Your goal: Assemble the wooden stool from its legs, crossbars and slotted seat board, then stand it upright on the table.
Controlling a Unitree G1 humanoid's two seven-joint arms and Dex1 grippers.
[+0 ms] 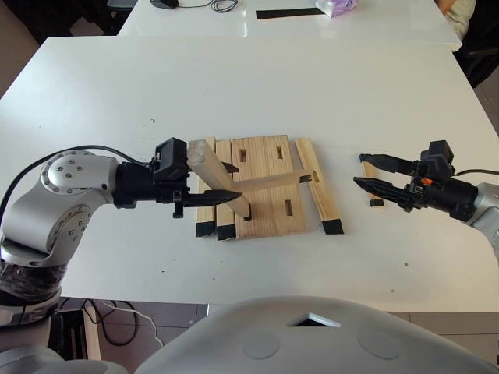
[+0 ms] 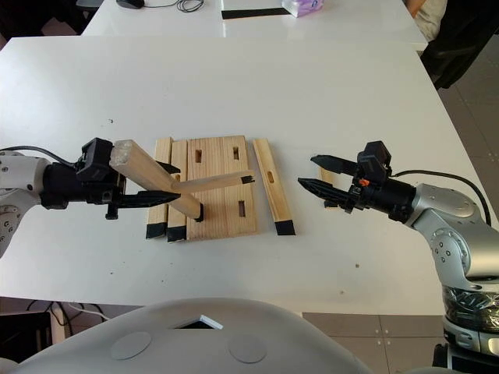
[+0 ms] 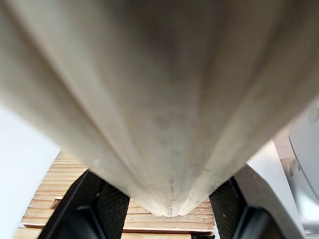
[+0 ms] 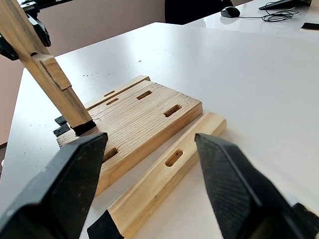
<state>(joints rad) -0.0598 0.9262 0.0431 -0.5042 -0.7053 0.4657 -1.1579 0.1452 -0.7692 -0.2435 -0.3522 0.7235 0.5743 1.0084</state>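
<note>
Left end effector (image 1: pixel 234 181) clamps a tilted leg (image 1: pixel 217 173); right end effector (image 1: pixel 360 169) hangs spread open.
The seat board (image 1: pixel 269 210) lies mid-tabletop (image 1: pixel 234 86), with wide margins to every edge. A crossbar (image 1: pixel 273 181) juts from the held leg. In the right wrist view its black foot (image 4: pixel 82 127) rests on the board, beside a slotted loose leg (image 4: pixel 167 169).

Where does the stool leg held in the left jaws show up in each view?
Left eye: leg left of centre, slanting over the seat board.
Right eye: left of centre, same slant.
Left wrist: close up, in front of the board.
Right wrist: upper left, black foot down.
Shared landmark: the slotted seat board.
</note>
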